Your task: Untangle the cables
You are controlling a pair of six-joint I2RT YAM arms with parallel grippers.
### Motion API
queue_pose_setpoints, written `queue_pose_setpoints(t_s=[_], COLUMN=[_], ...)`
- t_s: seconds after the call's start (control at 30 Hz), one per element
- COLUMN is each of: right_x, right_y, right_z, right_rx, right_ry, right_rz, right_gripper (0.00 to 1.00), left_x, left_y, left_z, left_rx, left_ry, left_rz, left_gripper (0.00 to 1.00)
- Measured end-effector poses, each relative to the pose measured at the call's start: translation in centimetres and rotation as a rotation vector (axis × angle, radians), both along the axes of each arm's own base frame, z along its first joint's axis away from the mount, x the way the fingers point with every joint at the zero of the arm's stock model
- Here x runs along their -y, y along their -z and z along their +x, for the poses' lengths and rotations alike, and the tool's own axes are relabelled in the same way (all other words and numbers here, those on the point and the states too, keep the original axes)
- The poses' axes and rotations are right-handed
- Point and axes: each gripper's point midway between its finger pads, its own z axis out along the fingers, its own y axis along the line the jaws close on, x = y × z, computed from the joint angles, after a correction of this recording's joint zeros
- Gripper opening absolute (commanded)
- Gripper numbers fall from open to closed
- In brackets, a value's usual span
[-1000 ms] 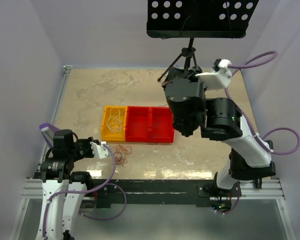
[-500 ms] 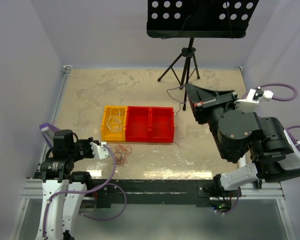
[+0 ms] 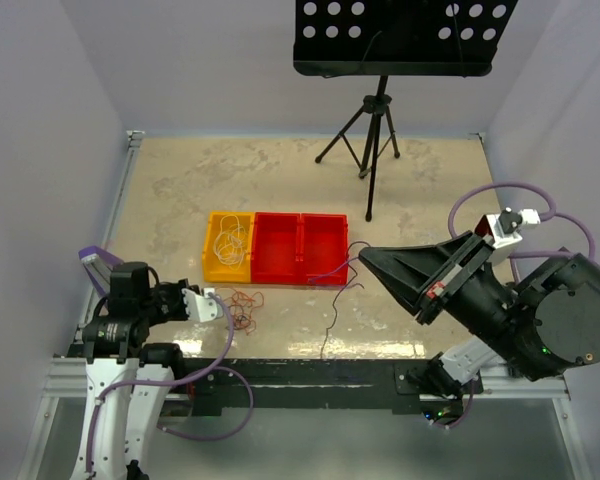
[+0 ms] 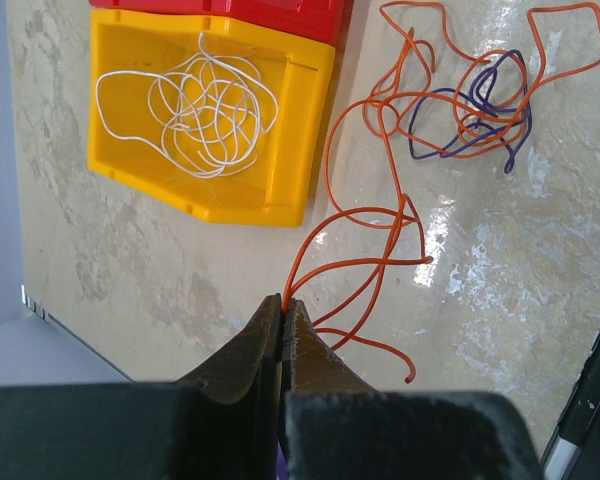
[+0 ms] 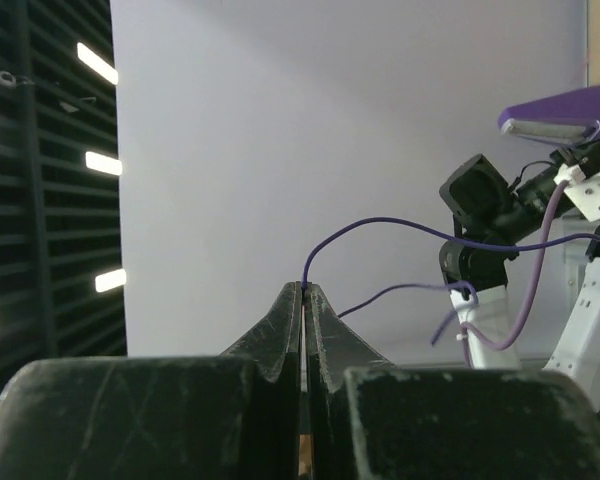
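A loose tangle of orange and purple cables (image 3: 245, 308) lies on the table in front of the yellow bin (image 3: 212, 262). My left gripper (image 3: 208, 300) is low at its left edge, shut on an orange cable (image 4: 365, 215) whose loops run up to the orange-and-purple knot (image 4: 470, 110). A white cable (image 4: 205, 110) lies coiled inside the yellow bin (image 4: 300, 150). My right gripper (image 3: 365, 258) points left, raised near the red bin's right end, and is shut on a thin purple cable (image 5: 380, 221) that trails down toward the table (image 3: 330, 325).
Two joined red bins (image 3: 300, 248) sit right of the yellow one. A black music stand on a tripod (image 3: 375, 130) rises at the back. Purple arm hoses (image 3: 500, 195) loop over the right arm. White walls enclose the table on three sides.
The right arm came forward from near the music stand toward the red bins' right end, and now points left with a purple cable in its jaws. The left arm stayed put.
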Motion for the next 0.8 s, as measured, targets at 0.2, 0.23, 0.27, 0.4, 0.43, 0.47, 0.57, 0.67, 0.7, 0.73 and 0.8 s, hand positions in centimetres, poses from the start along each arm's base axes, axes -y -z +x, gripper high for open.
queue_pose_setpoints(t_s=[0.2, 0.23, 0.27, 0.4, 0.43, 0.47, 0.57, 0.67, 0.7, 0.73, 0.8], right_x=[1.3, 1.7, 1.8, 1.3, 1.0, 0.6, -0.3, -0.4, -0.3, -0.2, 0.0], right_y=[0.7, 0.2, -0.3, -3.4, -3.8, -3.9, -3.4, -3.3, -3.4, -3.5, -3.8], right_z=[2.9, 4.5, 5.5, 8.2, 8.8, 9.3, 11.0, 12.0, 12.1, 12.2, 11.9], right_rx=[-0.072, -0.079, -0.082, -0.097, -0.098, -0.094, -0.086, -0.088, -0.090, -0.092, -0.098], right_ry=[0.106, 0.180, 0.234, 0.384, 0.416, 0.444, 0.525, 0.567, 0.572, 0.577, 0.565], right_rz=[0.090, 0.108, 0.121, 0.187, 0.199, 0.199, 0.195, 0.208, 0.215, 0.222, 0.233], right_gripper=[0.00, 0.00, 0.00, 0.00, 0.00, 0.00, 0.00, 0.00, 0.00, 0.00, 0.00], left_x=[0.0, 0.0, 0.0, 0.0, 0.0, 0.0, 0.2, 0.2, 0.2, 0.1, 0.0], left_y=[0.3, 0.3, 0.4, 0.6, 0.7, 0.7, 0.9, 1.0, 1.1, 1.1, 1.2], left_z=[-0.2, -0.2, -0.2, -0.5, -0.6, -0.7, -1.0, -1.2, -1.2, -1.3, -1.3], left_rx=[-0.010, -0.011, -0.013, -0.026, -0.030, -0.032, -0.041, -0.050, -0.053, -0.055, -0.056], left_ry=[0.005, 0.005, 0.005, 0.010, 0.011, 0.017, 0.032, 0.035, 0.035, 0.034, 0.030], left_rz=[0.005, 0.004, 0.004, 0.008, 0.009, 0.014, 0.019, 0.022, 0.023, 0.026, 0.033], left_gripper=[0.00, 0.00, 0.00, 0.00, 0.00, 0.00, 0.00, 0.00, 0.00, 0.00, 0.00])
